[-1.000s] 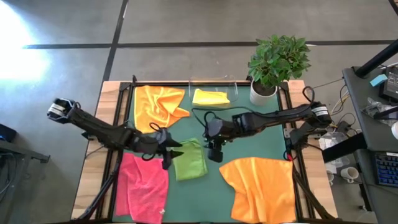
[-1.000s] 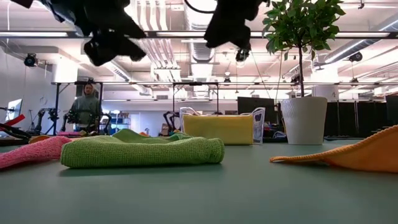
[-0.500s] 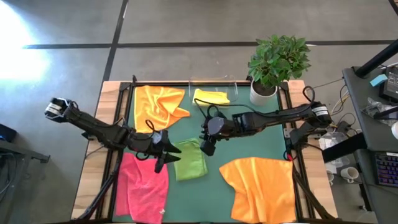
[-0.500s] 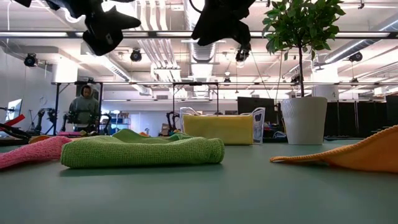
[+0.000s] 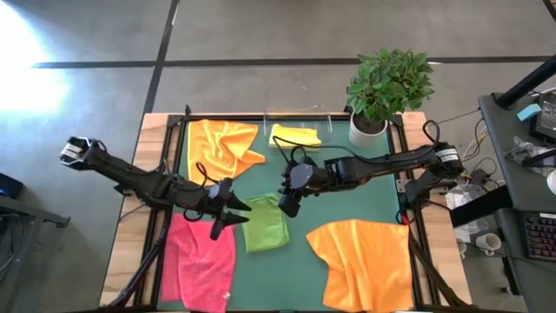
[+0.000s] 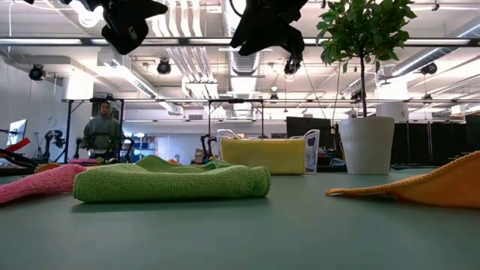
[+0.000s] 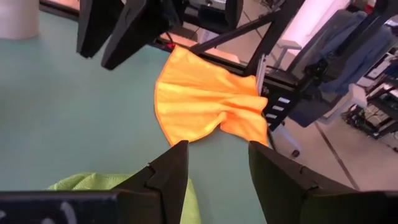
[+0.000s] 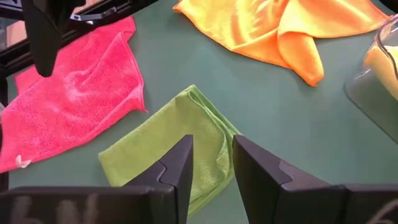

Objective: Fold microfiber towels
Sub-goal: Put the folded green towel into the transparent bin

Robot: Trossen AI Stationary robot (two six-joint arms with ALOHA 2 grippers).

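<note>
Above the middle of the table, the left gripper (image 5: 228, 211) hangs clear of the cloth with its fingers (image 7: 171, 171) parted and nothing between them; just beside it lies the folded green towel (image 5: 266, 223), its edges squared; the right gripper (image 5: 289, 202) hovers over that towel's far corner, fingers (image 8: 177, 165) a narrow gap apart, also empty; bare green mat (image 5: 347, 196) lies open between the towel and the loose orange towel (image 5: 363, 258), which spills past the near table edge; the pink towel (image 5: 201, 260) lies flat by the left edge; a second orange towel (image 5: 221, 147) is rumpled at the far left corner; the folded yellow towel (image 5: 294, 135) sits at the far edge beside the potted plant (image 5: 385, 89).
</note>
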